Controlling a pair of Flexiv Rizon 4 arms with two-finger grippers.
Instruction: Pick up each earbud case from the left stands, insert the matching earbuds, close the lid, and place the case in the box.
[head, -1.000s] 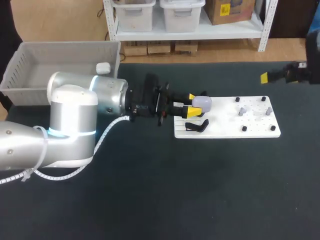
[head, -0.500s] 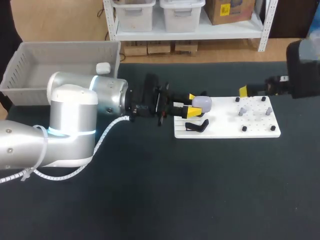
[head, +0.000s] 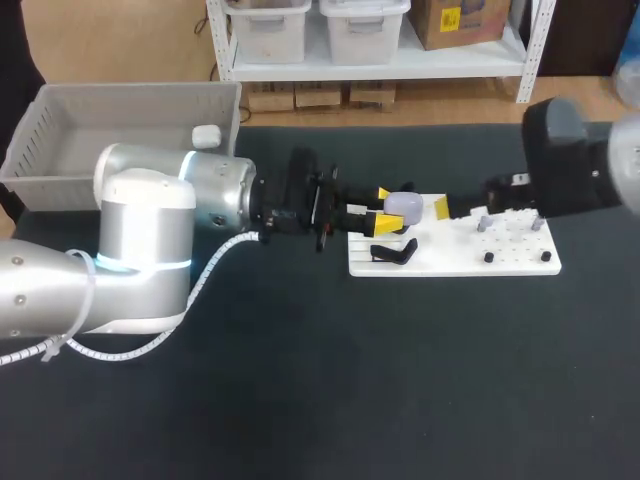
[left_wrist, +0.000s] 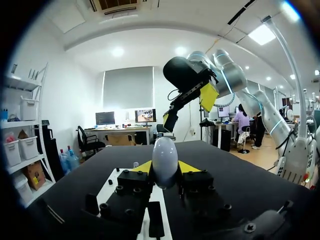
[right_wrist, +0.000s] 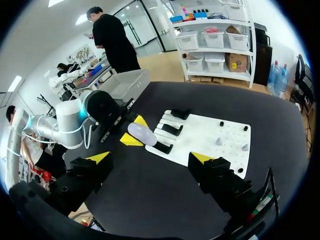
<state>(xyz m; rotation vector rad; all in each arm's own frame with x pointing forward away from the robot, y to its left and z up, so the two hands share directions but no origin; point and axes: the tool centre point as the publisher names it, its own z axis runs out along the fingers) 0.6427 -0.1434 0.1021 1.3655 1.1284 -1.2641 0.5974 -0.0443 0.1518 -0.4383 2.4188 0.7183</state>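
A pale, egg-shaped earbud case (head: 404, 205) (left_wrist: 165, 160) (right_wrist: 142, 134) hangs just above the left end of the white board (head: 455, 255) (right_wrist: 210, 131). My left gripper (head: 386, 209) (left_wrist: 165, 167) is shut on it, one yellow tip on each side. My right gripper (head: 441, 208) (right_wrist: 150, 158) stands wide open and empty over the board, just right of the case; it also shows ahead of the case in the left wrist view, right gripper (left_wrist: 188, 106). Two small grey earbuds (head: 483, 223) (right_wrist: 218, 142) sit on pegs at the board's right half. Another white case (head: 206, 136) lies in the grey box (head: 60, 110).
Black stands (head: 393, 253) (right_wrist: 172, 129) line the board's left end, under and beside the held case. Black pegs (head: 488, 257) dot its right half. The grey box (right_wrist: 125, 82) sits at the table's far left corner. Dark table surface (head: 400, 380) spreads in front.
My right arm has swept in from the far right edge, leftward over the board, ending close to the held case. The left arm and its case have stayed still.
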